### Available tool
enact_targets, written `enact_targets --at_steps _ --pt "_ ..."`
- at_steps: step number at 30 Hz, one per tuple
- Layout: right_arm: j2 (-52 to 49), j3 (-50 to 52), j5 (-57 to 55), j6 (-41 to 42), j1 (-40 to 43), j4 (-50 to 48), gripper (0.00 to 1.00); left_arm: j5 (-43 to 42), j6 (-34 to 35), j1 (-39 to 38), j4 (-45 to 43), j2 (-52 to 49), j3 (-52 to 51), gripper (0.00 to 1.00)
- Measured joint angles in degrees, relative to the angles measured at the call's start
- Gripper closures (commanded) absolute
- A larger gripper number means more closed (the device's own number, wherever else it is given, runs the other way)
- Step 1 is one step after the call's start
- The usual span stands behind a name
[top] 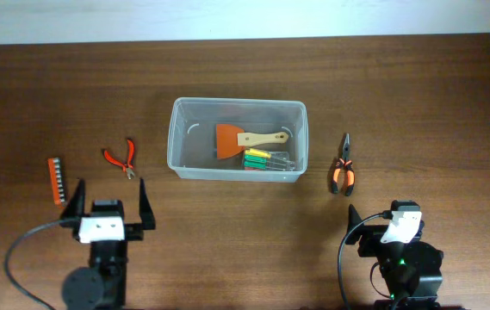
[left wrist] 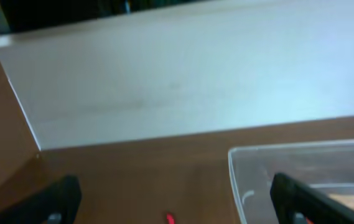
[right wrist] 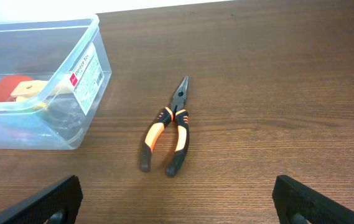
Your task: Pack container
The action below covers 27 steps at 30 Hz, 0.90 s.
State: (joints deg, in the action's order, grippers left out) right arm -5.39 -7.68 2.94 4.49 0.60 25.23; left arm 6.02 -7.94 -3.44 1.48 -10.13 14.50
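Observation:
The clear plastic container (top: 176, 142) stands mid-table. It holds an orange scraper with a wooden handle (top: 245, 139) and a small clear case of coloured screwdrivers (top: 266, 160). Small red pliers (top: 120, 158) and an orange bit strip (top: 55, 179) lie to its left. Orange-and-black needle-nose pliers (top: 343, 165) lie to its right. My left gripper (top: 109, 200) is open and empty, just in front of the red pliers. My right gripper (top: 387, 217) is open and empty, in front of the needle-nose pliers (right wrist: 167, 134). The container's wall (right wrist: 86, 62) is at the left in the right wrist view.
The left wrist view shows the container's corner (left wrist: 239, 168), a red tip of the small pliers (left wrist: 169, 218) and a pale wall beyond the table's far edge. My left fingers (left wrist: 175, 186) and right fingers (right wrist: 177, 186) are spread wide over bare wood.

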Motion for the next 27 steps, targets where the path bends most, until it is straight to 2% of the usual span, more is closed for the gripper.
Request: enact_targets --at_steps 4,9,15,27 --pt "0.0 0.0 0.0 0.0 0.0 0.0 0.01 0.0 0.0 0.0 -2.3 4.2 -8.0 0.01" --pt "0.0 0.0 0.0 0.0 0.0 0.0 0.01 0.0 0.0 0.0 -2.6 6.8 -12.3 0.01" --pt "0.0 0.0 0.0 0.0 0.0 0.0 0.01 0.0 0.0 0.0 2.3 7.2 -13.6 0.01" --pt "0.0 0.0 0.0 0.0 0.0 0.0 0.01 0.0 0.0 0.0 2.6 7.2 -13.6 0.01"
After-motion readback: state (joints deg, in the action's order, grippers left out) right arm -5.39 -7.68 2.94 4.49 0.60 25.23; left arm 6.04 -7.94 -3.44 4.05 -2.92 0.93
